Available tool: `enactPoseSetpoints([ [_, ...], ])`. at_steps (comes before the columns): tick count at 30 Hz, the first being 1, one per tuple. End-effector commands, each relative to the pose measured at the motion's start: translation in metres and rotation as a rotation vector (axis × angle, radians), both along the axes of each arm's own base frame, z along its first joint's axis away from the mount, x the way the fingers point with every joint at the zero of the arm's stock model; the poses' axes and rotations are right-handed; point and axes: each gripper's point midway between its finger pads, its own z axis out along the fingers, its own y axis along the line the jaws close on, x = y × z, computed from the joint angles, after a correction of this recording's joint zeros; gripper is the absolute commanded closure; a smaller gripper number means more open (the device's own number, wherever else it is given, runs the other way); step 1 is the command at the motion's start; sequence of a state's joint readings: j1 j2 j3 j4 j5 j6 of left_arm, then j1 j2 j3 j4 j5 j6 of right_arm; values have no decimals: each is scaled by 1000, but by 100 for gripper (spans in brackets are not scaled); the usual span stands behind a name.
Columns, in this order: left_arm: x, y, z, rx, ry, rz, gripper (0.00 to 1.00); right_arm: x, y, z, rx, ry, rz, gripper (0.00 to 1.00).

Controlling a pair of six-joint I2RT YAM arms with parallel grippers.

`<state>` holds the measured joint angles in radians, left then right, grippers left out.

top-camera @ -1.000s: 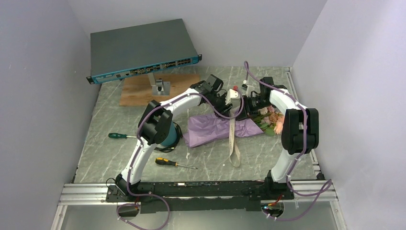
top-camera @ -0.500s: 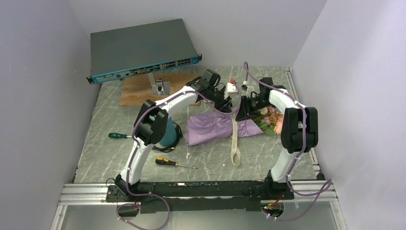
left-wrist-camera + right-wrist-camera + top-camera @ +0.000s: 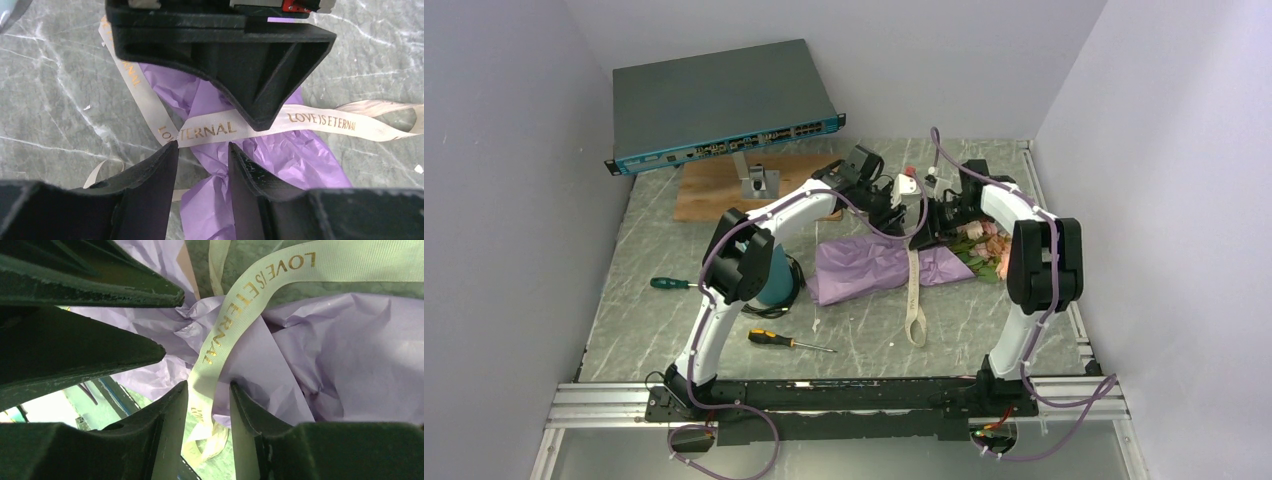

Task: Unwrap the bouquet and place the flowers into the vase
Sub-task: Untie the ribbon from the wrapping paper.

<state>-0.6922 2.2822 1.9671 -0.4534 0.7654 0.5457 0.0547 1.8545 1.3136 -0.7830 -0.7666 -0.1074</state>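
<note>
The bouquet (image 3: 879,265) lies across the middle of the table in purple paper (image 3: 300,155), its pink and peach flowers (image 3: 990,246) at the right end. A cream ribbon (image 3: 914,300) trails from it toward the front. My left gripper (image 3: 900,206) (image 3: 202,146) hovers over the paper, jaws open, with the ribbon (image 3: 320,122) stretched just past its tips. My right gripper (image 3: 936,214) (image 3: 208,386) faces it closely, also open. The ribbon (image 3: 240,305) runs loosely between its fingers without being pinched. The teal vase (image 3: 776,286) stands at the left, partly behind my left arm.
A network switch (image 3: 719,105) sits on a stand over a wooden board (image 3: 709,192) at the back left. A green-handled screwdriver (image 3: 668,283) and a yellow-and-black one (image 3: 776,340) lie at the front left. A black cable coil (image 3: 792,292) rings the vase.
The right gripper's jaws have widened around the ribbon. The left gripper has shifted slightly toward the back of the table above the bouquet.
</note>
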Motion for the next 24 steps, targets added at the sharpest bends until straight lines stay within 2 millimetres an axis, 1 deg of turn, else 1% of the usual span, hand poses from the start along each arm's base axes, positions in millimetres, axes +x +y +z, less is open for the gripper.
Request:
enactPoseSetpoints([
  [1, -3, 9, -11, 44, -9, -5, 54, 13, 6, -7, -28, -18, 11, 62],
  [4, -4, 12, -18, 64, -1, 5, 54, 10, 6, -14, -34, 6, 20, 68],
  [5, -3, 13, -20, 71, 1, 10, 55, 9, 6, -14, -34, 7, 22, 76],
  [7, -1, 15, -23, 81, 5, 22, 55, 10, 7, -8, -26, -9, 27, 95],
  [9, 0, 17, -25, 86, 10, 30, 55, 10, 10, 4, -4, -34, 44, 100],
  [17, 6, 26, -35, 106, 31, 62, 56, 4, 18, 63, 96, -134, 106, 100],
  [21, 5, 31, -40, 116, 32, 64, 57, 1, 16, 78, 105, -170, 117, 100],
  [24, 5, 34, -41, 115, 42, 70, 59, 4, 12, 88, 101, -197, 111, 100],
])
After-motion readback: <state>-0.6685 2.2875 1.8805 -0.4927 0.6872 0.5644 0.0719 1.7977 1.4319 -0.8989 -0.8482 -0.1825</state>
